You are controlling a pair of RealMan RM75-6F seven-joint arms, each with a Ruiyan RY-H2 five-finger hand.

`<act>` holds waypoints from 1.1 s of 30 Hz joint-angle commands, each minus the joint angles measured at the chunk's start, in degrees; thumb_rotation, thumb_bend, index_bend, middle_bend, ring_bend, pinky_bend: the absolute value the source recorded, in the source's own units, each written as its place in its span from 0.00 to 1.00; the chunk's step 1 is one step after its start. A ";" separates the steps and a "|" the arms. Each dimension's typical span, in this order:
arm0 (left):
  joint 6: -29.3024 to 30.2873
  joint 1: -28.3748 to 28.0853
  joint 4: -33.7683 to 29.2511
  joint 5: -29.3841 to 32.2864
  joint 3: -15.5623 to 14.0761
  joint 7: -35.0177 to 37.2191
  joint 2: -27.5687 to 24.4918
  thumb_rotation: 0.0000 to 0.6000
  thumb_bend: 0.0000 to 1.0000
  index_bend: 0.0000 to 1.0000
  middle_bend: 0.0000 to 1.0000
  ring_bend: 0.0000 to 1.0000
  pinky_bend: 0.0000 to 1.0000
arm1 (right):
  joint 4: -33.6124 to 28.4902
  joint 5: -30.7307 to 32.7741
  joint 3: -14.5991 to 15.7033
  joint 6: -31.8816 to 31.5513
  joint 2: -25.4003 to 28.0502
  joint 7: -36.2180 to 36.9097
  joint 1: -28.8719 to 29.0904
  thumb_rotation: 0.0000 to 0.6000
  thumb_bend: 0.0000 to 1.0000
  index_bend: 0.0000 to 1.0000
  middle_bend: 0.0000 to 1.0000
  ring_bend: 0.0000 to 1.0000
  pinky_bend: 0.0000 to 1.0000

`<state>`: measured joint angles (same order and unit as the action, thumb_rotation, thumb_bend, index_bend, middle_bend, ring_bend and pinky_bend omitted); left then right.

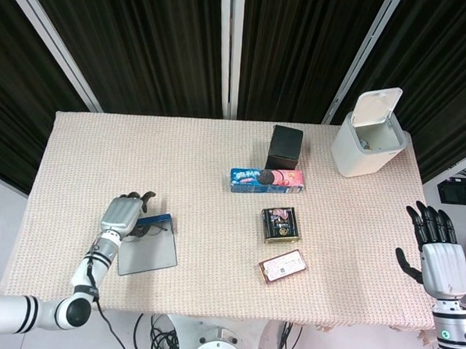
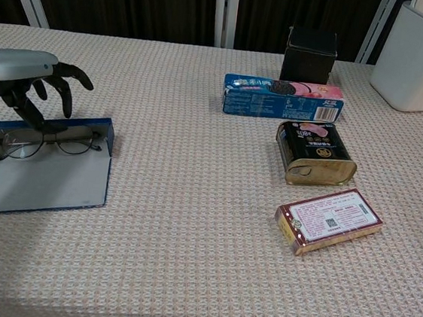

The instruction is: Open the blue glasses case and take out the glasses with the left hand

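1. The blue glasses case (image 2: 44, 167) is lying open on the table (image 1: 218, 166), near the edge at about 8 o'clock, with its lid flat toward the robot.
2. The glasses (image 2: 47, 141) are sitting in the far part of the case, lenses side by side.
3. The left robot hand (image 2: 30, 83) is reaching down over the glasses — its dark fingers (image 2: 68, 87) are curled and apart, and the thumb is touching the frame near the left lens. I cannot tell if it is pinching the glasses yet.
4. The right robot hand (image 1: 436, 252) is waiting off the table at 4 o'clock, fingers spread wide and holding nothing.
5. A cookie box (image 2: 282, 98), a black box (image 2: 310, 54), a tin can (image 2: 316, 153) and a small flat box (image 2: 328, 220) are sitting in the middle, well apart from the case — and a white bin (image 1: 369, 135) is standing at 2 o'clock.
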<state>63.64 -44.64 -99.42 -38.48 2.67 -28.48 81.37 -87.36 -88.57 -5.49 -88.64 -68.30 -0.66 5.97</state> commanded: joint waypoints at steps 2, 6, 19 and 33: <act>-0.27 0.26 0.27 -0.03 0.42 -0.16 0.16 1.00 0.32 0.14 0.40 0.18 0.26 | 0.06 0.16 -0.06 0.03 0.00 0.07 -0.01 1.00 0.30 0.00 0.00 0.00 0.00; -0.59 0.40 0.42 0.13 0.91 -0.54 0.21 1.00 0.32 0.15 0.40 0.18 0.26 | 0.17 0.23 0.01 0.33 -0.08 0.02 0.08 1.00 0.30 0.00 0.00 0.00 0.00; -2.14 0.75 0.96 0.41 1.68 -1.24 0.10 1.00 0.33 0.16 0.43 0.18 0.25 | 0.19 0.38 -0.02 0.50 -0.04 0.01 0.15 1.00 0.30 0.00 0.00 0.00 0.00; -3.24 1.04 2.08 0.25 2.31 -1.11 0.52 1.00 0.35 0.19 0.49 0.21 0.25 | 0.06 0.39 -0.08 0.56 -0.10 -0.21 0.26 1.00 0.30 0.00 0.00 0.00 0.00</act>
<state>60.42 -43.61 -97.34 -38.23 4.97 -29.59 81.88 -87.30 -88.18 -5.56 -88.08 -68.39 -0.88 6.24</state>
